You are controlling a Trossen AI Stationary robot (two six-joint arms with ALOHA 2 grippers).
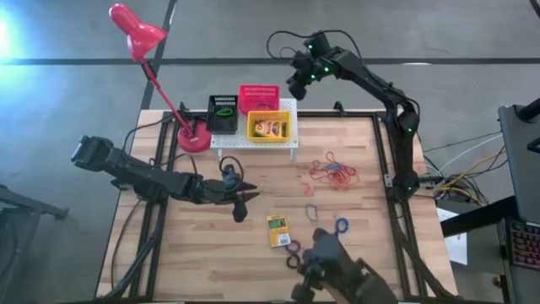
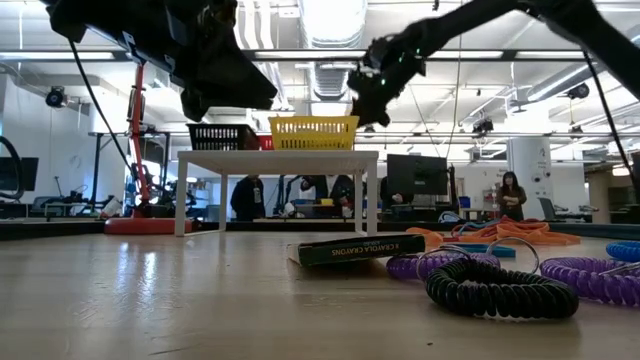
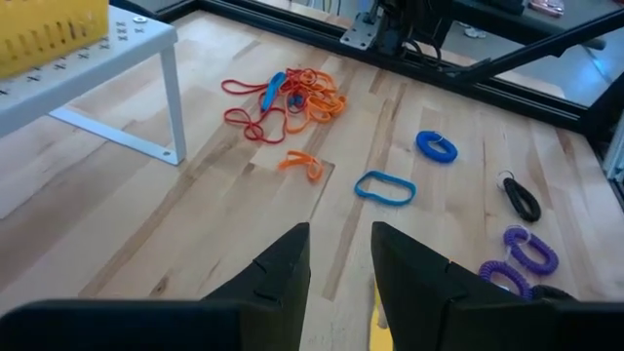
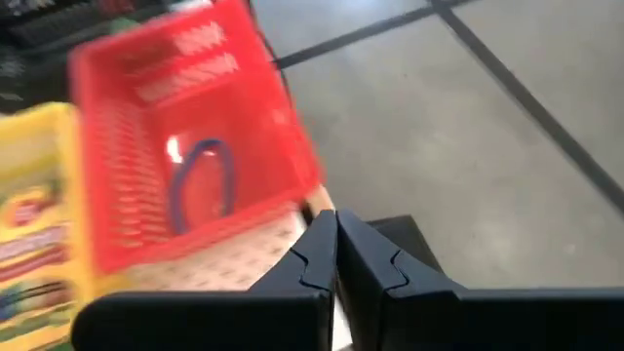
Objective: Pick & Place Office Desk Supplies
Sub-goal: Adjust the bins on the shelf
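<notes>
Nearest the table's front edge lie a black ring and purple rings, close together; a blue ring lies just beyond them. A crayon box lies flat at centre front, beside the rings; a blue band lies a little farther in, apart from the box. A small orange band lies alone between the blue band and the main pile of red-orange bands, which sits right of centre.

The left gripper hovers above the table left of centre, near the crayon box; its fingers stand slightly spread and hold nothing.

At the back stands the white stand; on it sit three baskets: black basket on the left, yellow basket at front right, red basket behind it. The yellow basket holds a crayon box; the red basket holds a blue band. A red lamp has its base just left of the stand.

The right gripper hangs just right of the red basket, over the stand's back edge; its fingers are pressed together, empty.
</notes>
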